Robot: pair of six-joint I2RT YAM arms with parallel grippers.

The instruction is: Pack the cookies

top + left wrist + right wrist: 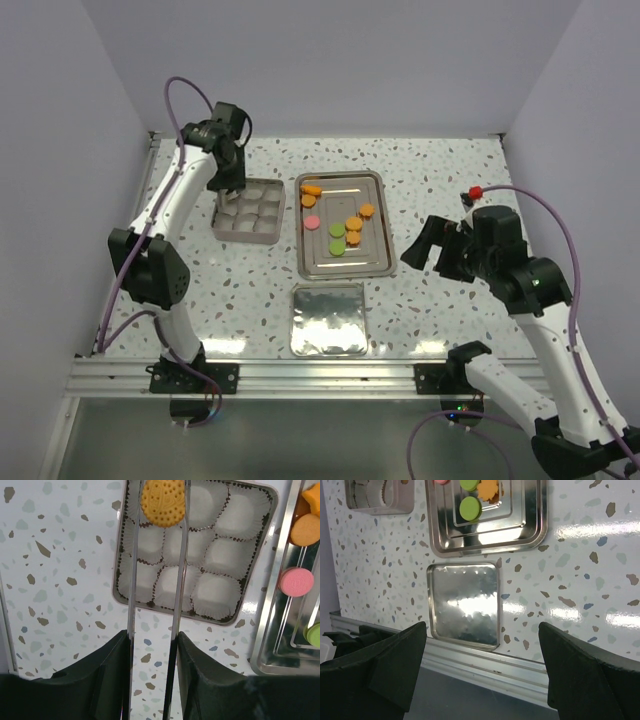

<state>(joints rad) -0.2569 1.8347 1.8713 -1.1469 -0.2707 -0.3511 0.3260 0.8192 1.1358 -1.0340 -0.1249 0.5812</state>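
The left end effector [161, 490] is closed partway, its two thin metal fingers [132, 580] pinching an orange cookie [163, 502] by opposite points of the rim, with the embossed face turned to the wrist camera. The cookie hangs above the far-left corner of the box [210, 620], whose white paper cups [215, 555] all look empty. The rest of the cookies [354, 224], orange, green and one pink, lie mostly flat on the steel tray [340, 268] just right of the box, and a flat lid [328, 320] sits on the desk [430, 170] nearer the arm bases. The right end effector [481, 630] stands wide open with nothing in it, off to the right of the tray. Each cookie is probably light, stiff and brittle, so a gentle squeeze across the rim seems right; a hard pinch could snap it, and a round edge may swivel or slip between such narrow, smooth fingers
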